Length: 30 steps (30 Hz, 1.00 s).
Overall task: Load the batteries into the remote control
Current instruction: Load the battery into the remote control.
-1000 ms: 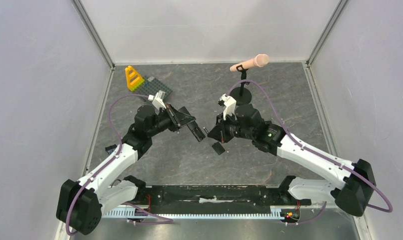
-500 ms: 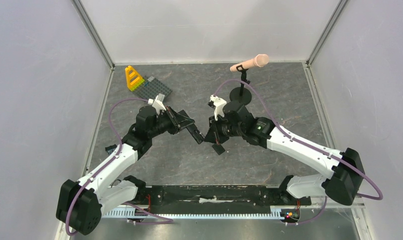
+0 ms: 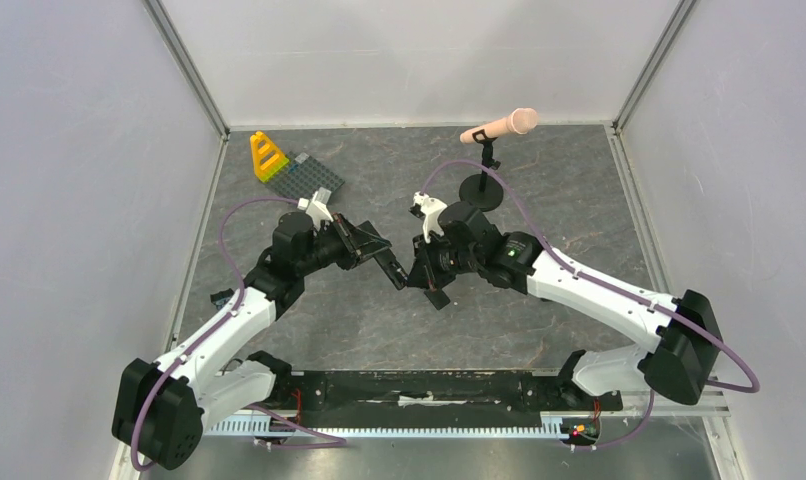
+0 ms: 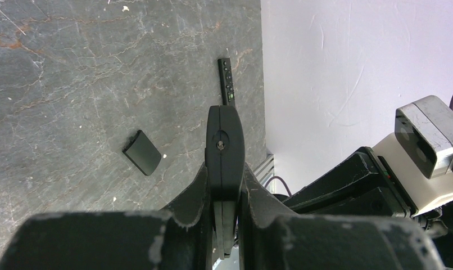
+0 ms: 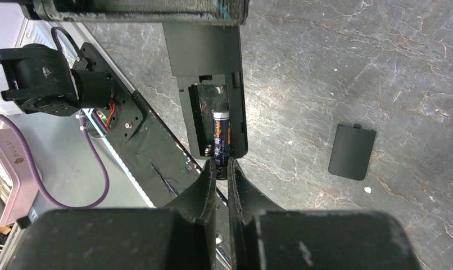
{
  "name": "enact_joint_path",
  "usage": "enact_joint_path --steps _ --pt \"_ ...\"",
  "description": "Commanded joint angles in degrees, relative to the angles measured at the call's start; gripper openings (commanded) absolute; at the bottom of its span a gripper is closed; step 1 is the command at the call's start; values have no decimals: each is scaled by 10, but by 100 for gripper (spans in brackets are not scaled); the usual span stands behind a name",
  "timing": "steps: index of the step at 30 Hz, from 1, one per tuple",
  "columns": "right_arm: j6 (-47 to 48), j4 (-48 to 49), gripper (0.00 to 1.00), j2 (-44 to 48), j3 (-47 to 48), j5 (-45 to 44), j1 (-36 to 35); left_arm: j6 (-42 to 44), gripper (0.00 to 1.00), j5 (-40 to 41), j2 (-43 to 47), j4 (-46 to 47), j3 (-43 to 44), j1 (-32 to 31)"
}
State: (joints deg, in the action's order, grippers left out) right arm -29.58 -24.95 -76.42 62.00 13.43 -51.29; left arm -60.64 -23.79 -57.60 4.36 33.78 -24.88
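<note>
Between the two arms at mid-table, much is hard to read from above: the remote control (image 5: 202, 53) shows only as a short dark bar, and the right gripper (image 5: 222, 169) half covers the loose cover (image 5: 352, 151) lying beneath it. The right wrist view shows more: the remote's compartment is open and a battery (image 5: 221, 135) lies in its right-hand slot. The right gripper's tips are all but closed at the battery's near end; whether they pinch it I cannot tell. The left gripper (image 4: 225, 179) is clamped on the remote, holding it edge-up off the table, its far end hidden behind its near one in the left wrist view. A second remote with buttons (image 4: 227, 84) lies by the table's edge. The table (image 3: 379, 330) is grey veined stone, enclosed by plain pale walls (image 3: 419, 60); a yellow toy (image 3: 267, 155) on a grey base plate (image 3: 314, 176) and a pink microphone (image 3: 501, 126) on a stand sit at the back. Since a second ago the right arm has shifted slightly and turned its wrist at the remote.
</note>
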Motion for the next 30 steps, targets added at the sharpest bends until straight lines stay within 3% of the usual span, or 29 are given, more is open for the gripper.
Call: enact_joint_path --steps 1,14,30 --pt "5 -13 8 -14 41 -9 -5 -18 2 -21 6 13 22 -4" --pt "1 -45 23 -25 59 -39 -9 -43 2 -17 2 -10 30 -4" --pt "-31 -9 31 -1 38 -30 -8 -69 2 -7 -3 -11 19 -3"
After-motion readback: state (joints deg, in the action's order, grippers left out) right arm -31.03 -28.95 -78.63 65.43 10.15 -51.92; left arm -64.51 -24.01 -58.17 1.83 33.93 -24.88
